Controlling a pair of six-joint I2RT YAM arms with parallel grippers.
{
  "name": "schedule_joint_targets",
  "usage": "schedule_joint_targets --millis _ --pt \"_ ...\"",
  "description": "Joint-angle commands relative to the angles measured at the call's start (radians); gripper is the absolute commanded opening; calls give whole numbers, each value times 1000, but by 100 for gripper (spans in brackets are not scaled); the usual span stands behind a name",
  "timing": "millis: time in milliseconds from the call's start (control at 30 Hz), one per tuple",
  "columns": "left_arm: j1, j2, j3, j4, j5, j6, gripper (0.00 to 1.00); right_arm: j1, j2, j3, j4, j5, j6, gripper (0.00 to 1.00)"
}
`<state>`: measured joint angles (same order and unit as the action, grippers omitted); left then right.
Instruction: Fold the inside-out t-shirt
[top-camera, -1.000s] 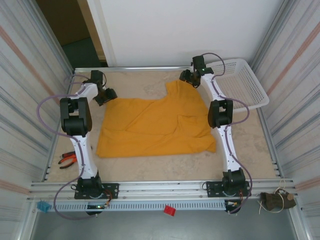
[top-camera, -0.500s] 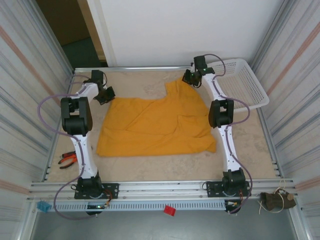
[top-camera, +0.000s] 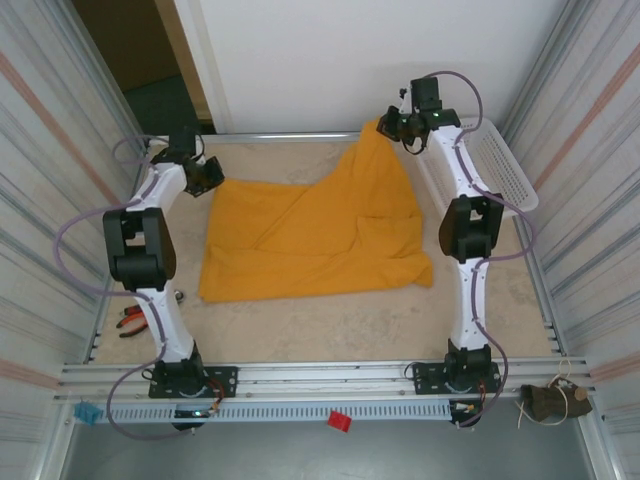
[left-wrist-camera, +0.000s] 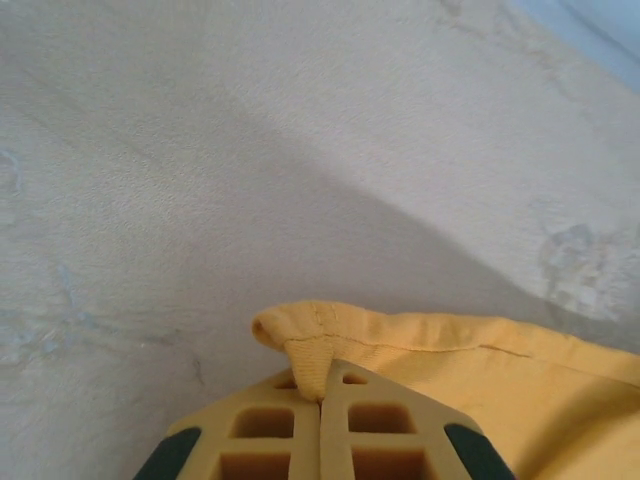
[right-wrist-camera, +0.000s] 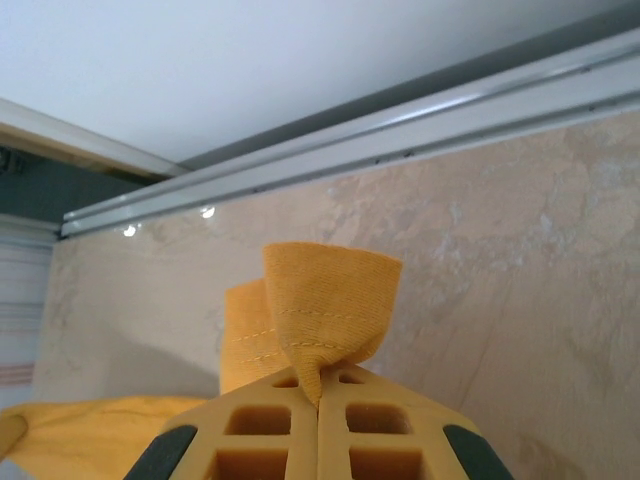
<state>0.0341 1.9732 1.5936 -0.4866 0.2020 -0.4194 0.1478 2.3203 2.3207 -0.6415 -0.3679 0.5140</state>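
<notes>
Mustard-orange t-shirt (top-camera: 310, 240) spread mid-worktop (top-camera: 300, 330), its long axis running from left edge to right edge, with one corner rising towards the far-right corner. The plain surface faces up, with diagonal creases and a stitched hem. Jaws closed, the left gripper (top-camera: 205, 178) pinches the far-left hem. The right gripper (top-camera: 390, 124), likewise closed, pinches the raised corner.

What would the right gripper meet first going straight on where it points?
Beyond the t-shirt fold it pinches, likely the bare tabletop just short of the far rail; depth unclear.
</notes>
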Motion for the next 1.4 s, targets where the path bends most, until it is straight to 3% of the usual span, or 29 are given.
schedule_joint_targets --millis 0,233,433,1033,1367 --pt "15 -75 -90 34 -9 -34 0 10 -125 -163 48 2 -26 0" --pt "69 -203 -301 136 0 -143 0 12 -409 -613 186 50 -16 0" --pt "108 -255 -390 175 34 -177 0 12 -589 -875 251 83 -6 0" --pt "130 -497 -683 267 91 -293 0 19 -925 -1219 241 172 -3 0" --pt "130 -492 -762 264 71 -299 0 63 -1034 -1418 246 205 38 0"
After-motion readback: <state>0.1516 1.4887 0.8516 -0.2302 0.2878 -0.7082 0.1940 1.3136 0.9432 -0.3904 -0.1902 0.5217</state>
